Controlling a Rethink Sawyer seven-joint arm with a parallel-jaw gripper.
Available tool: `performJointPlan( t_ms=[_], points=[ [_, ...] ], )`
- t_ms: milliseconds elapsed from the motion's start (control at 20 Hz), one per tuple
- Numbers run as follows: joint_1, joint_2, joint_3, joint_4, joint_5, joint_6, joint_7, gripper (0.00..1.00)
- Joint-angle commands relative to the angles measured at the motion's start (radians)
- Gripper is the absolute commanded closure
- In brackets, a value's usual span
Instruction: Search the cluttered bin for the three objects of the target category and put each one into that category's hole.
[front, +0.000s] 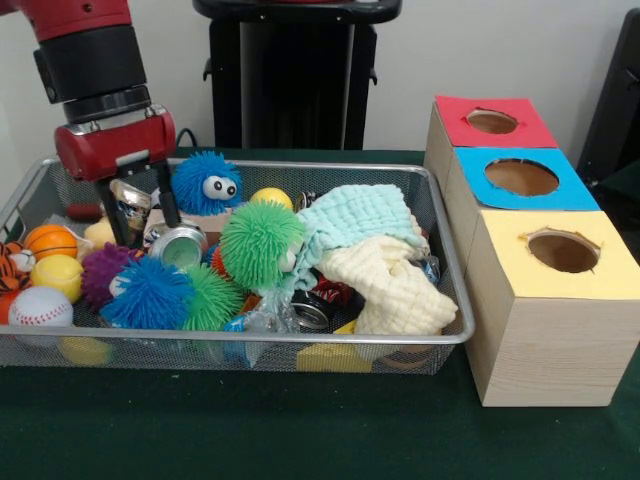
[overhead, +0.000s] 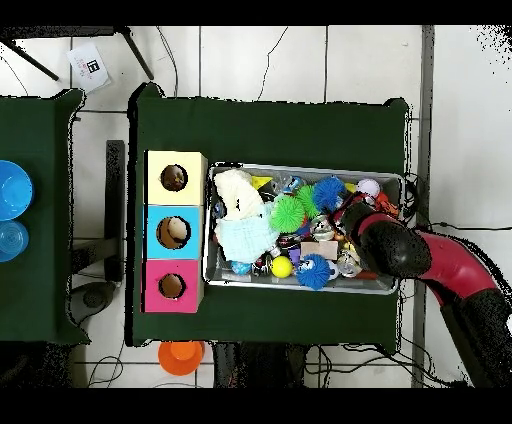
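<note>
Metal, thin-walled: crushed drink can (front: 131, 203), at the bin's left end in the front view, lying between the prongs of the gripper (front: 144, 218). I judged it not yet in hand. The pincer stood moderately wide, straddling the can; I could not tell whether either prong touched it.

Handling, by my estimate: light, dented, slick on its printed skin, likely to twist if pinched at a crease. Best taken across the flatter sides, mid-body.

Second can (front: 178, 245), silver end up, lay just beside the first; a dark can (front: 315, 310) lay near the front rim, partly under the cloths.

Wire mesh bin (front: 330, 340), contents:
- spiky rubber puffers, including a green puffer (front: 260, 240) and a blue puffer with eyes (front: 205, 182)
- mint cloth (front: 360, 220) and cream cloth (front: 395, 285)
- baseball (front: 40, 307), small basketball (front: 50, 240) and yellow balls

Sorting boxes stood beside the bin: red-topped box (front: 530, 130), blue-topped box (front: 580, 195) and yellow-topped box (front: 610, 265), one round hole each. From overhead I saw something inside the blue and yellow holes, too small to name.
</note>
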Motion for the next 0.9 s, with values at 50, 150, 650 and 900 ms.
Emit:
performJointPlan(
  t_ms=[50,150,650,900],
  points=[
    [0.037,0.014,-0.066,0.03,-0.047,0.009,0.112,0.0],
    [0.037,0.009,-0.063,0.039,-0.041,0.017,0.114,0.0],
    [0.019,-0.032,-0.01,0.166,0.017,-0.01,0.178,0.0],
    [0.003,0.006,-0.003,0.22,0.026,-0.04,0.188,0.0]
  ],
)
